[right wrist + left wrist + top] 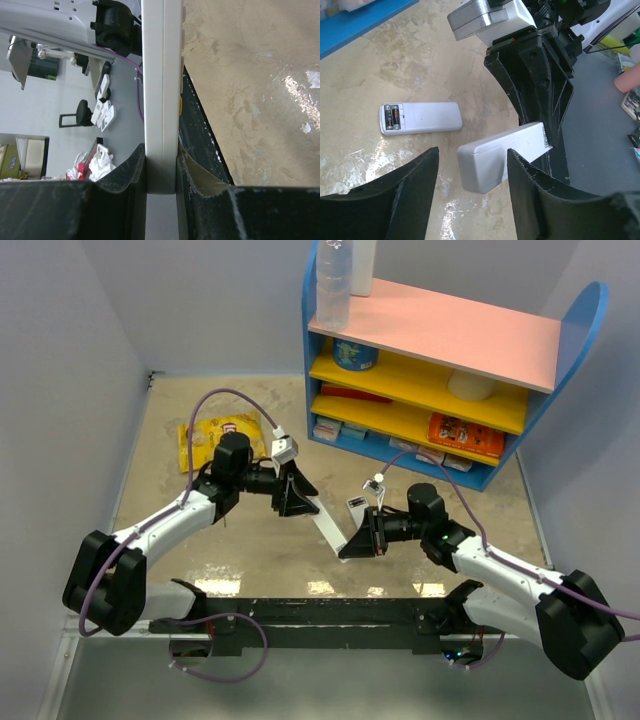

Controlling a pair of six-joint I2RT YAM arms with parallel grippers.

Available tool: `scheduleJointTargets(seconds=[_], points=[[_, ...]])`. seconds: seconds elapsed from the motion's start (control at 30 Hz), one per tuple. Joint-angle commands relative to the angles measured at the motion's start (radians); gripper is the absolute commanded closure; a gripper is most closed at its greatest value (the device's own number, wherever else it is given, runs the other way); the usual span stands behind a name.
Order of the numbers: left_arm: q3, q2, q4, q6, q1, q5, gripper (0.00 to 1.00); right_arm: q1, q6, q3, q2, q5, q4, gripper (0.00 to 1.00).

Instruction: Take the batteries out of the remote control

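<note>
You have both grippers at the remote control [495,160], which is lifted above the table [395,65].
Your right gripper [161,152] is clamped on one end of the bar, a finger pressed to each side; your left arm reaches in from the opposite side, its wrist facing the right one; your left gripper [472,155] straddles the bar's free end with jaws parted, one finger [415,185] clear of the plastic; a wider white device [427,117] lies flat beyond that finger.

Beige marbled table [480,525] carries yellow packet [205,435], blue shelf unit [450,330], white slab device [420,117].
</note>
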Motion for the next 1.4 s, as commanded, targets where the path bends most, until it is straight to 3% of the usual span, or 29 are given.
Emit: scheduleJointTargets(seconds=[0.0,0.07,0.17,0.27,0.47,0.53,0.57,0.67,0.87,1.37], points=[[0.034,0.009,0.028,0.036,-0.006,0.070,0.42,0.005,0.003,-0.005,-0.025,-0.031,0.072,1.00],[0.043,0.009,0.002,0.066,-0.004,0.078,0.46,0.006,0.003,-0.006,-0.030,-0.031,0.072,1.00],[0.057,0.012,-0.037,0.099,-0.003,0.072,0.70,0.006,0.005,-0.006,-0.036,-0.036,0.068,1.00],[0.088,0.019,-0.095,0.150,0.000,0.050,0.82,0.005,0.002,-0.008,-0.045,-0.040,0.062,1.00],[0.117,0.045,-0.136,0.171,0.020,0.063,0.90,0.005,-0.001,-0.018,-0.066,-0.040,0.046,1.00],[0.118,0.047,-0.143,0.171,0.025,0.063,0.83,0.006,-0.003,-0.022,-0.069,-0.039,0.042,1.00],[0.121,0.045,-0.147,0.174,0.027,0.060,0.64,0.006,-0.001,-0.023,-0.071,-0.037,0.040,1.00],[0.118,0.026,-0.158,0.178,0.030,0.050,0.44,0.005,-0.003,-0.022,-0.076,-0.034,0.037,1.00],[0.076,-0.005,-0.098,0.124,0.025,0.072,0.18,0.005,-0.004,-0.012,-0.083,-0.034,0.028,1.00],[0.115,0.081,-0.147,0.153,0.000,0.035,0.21,0.006,0.010,0.012,-0.082,-0.043,0.032,1.00]])
